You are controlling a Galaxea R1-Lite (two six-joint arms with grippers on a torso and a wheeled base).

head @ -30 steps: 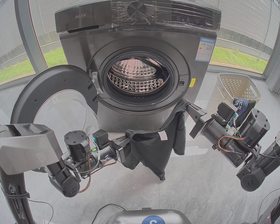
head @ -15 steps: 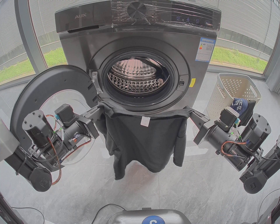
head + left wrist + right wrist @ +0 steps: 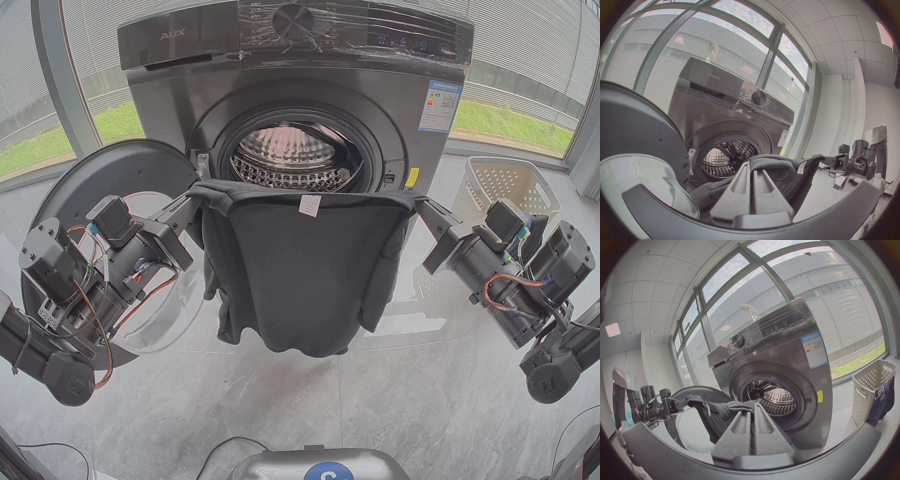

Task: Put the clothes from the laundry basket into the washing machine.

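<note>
Grey floor tiles (image 3: 375, 400) are seen beneath a front-loading washing machine (image 3: 294, 81), its door (image 3: 112, 175) swung open. A black T-shirt (image 3: 300, 269) is held stretched before the drum opening, with its upper edge clamped between the left tool (image 3: 190, 201) and the right tool (image 3: 421, 203). A laundry basket (image 3: 506, 181) is set beside the machine.

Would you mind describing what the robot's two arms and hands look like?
The left arm and right arm are dark grey with round black motor housings and exposed orange cables. Left hand and right hand each have two flat, tapering grey fingers.
</note>
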